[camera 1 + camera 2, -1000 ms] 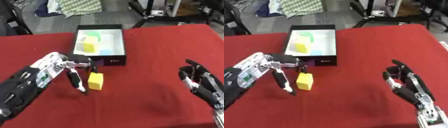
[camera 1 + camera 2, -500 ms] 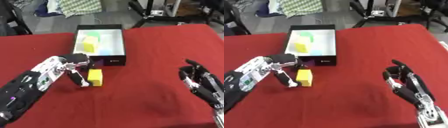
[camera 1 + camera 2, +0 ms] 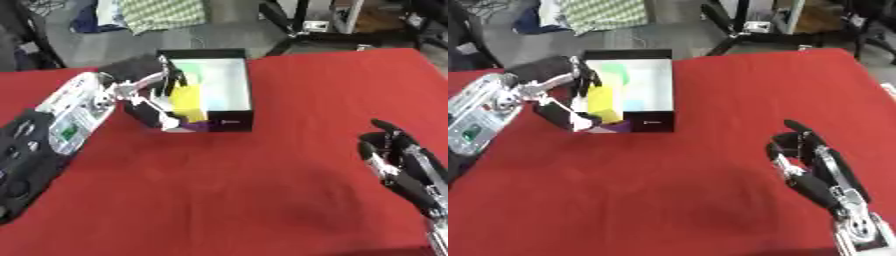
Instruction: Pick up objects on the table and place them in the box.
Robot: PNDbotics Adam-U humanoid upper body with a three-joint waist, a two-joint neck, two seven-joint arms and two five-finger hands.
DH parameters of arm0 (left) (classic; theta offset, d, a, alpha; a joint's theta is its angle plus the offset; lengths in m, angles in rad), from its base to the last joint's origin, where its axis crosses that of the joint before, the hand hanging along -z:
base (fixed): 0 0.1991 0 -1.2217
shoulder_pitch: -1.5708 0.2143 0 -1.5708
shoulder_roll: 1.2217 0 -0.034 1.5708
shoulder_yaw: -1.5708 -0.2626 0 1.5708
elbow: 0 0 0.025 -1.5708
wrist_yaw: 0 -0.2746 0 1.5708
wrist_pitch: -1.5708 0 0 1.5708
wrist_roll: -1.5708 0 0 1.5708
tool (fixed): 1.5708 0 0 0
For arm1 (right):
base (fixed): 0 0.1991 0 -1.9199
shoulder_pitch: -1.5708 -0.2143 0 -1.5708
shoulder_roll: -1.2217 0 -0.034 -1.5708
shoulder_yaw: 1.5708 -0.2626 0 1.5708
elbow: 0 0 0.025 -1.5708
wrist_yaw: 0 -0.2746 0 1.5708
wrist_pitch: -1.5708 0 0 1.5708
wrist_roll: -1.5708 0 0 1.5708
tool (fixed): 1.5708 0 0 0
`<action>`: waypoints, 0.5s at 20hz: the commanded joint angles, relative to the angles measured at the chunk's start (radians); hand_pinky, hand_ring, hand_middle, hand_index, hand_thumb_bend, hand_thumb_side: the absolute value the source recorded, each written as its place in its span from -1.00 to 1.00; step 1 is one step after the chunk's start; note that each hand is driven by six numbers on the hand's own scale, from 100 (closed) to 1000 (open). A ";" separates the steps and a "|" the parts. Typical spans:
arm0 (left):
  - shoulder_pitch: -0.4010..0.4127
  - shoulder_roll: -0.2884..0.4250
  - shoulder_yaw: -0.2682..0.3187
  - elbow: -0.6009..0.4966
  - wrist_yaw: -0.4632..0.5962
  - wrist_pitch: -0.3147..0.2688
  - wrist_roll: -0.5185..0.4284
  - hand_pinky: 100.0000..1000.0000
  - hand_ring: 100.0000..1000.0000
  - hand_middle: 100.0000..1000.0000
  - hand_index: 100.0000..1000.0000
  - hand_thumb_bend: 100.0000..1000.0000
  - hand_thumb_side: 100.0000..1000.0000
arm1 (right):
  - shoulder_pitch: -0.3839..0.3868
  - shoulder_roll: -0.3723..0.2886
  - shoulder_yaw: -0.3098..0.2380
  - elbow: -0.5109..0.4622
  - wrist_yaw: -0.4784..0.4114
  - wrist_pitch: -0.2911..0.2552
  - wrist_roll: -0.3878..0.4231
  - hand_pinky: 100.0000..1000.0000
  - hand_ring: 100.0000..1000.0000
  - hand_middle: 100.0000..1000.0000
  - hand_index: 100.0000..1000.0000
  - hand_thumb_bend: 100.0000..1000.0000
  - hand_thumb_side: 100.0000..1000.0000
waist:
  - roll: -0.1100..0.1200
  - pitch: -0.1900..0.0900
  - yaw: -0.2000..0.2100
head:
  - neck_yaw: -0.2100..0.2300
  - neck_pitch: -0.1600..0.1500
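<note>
My left hand (image 3: 144, 102) is shut on a yellow block (image 3: 186, 100), holding it lifted at the near left corner of the black box (image 3: 234, 120). The box has a white inside and holds pale green and light blue pieces (image 3: 191, 75). A purple patch (image 3: 199, 127) shows under the block at the box's front. My right hand (image 3: 404, 160) is held open at the lower right above the red table (image 3: 245, 190), fingers up, holding nothing.
Beyond the table's far edge lie a checked cloth (image 3: 162, 12), chair legs (image 3: 289, 25) and other clutter on the floor.
The left hand has closed on the yellow block and carried it up from the table to the box's near left corner. The right hand has stayed put.
</note>
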 commanded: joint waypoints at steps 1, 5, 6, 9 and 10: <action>-0.068 -0.046 0.045 0.148 -0.067 0.003 0.021 0.15 -0.13 -0.16 0.16 -0.31 -0.53 | -0.005 -0.012 -0.005 -0.011 -0.002 0.000 0.001 0.51 0.48 0.34 0.86 -0.59 -0.09 | -0.005 -0.024 -0.003 | 0.000 -0.001; -0.120 -0.160 0.107 0.394 -0.175 -0.036 0.052 0.26 -0.01 -0.04 0.28 -0.10 -0.42 | -0.005 -0.010 -0.002 -0.010 -0.005 0.001 0.003 0.50 0.48 0.34 0.86 -0.60 -0.08 | -0.007 -0.024 -0.012 | 0.002 -0.001; -0.127 -0.187 0.125 0.441 -0.196 -0.045 0.071 0.30 0.05 0.00 0.32 0.06 -0.33 | -0.006 -0.009 -0.001 -0.010 -0.006 0.001 0.004 0.50 0.48 0.34 0.86 -0.60 -0.08 | -0.008 -0.023 -0.013 | 0.001 -0.001; -0.139 -0.246 0.160 0.527 -0.254 -0.058 0.158 0.51 0.41 0.36 0.63 0.96 -0.06 | -0.008 -0.006 0.002 -0.010 -0.007 0.001 0.007 0.50 0.48 0.34 0.86 -0.60 -0.08 | -0.010 -0.023 -0.018 | 0.005 -0.001; -0.143 -0.260 0.165 0.537 -0.273 -0.055 0.197 0.56 0.50 0.45 0.68 1.00 -0.01 | -0.008 -0.005 0.003 -0.010 -0.008 0.001 0.008 0.50 0.48 0.34 0.86 -0.60 -0.08 | -0.011 -0.023 -0.020 | 0.007 -0.001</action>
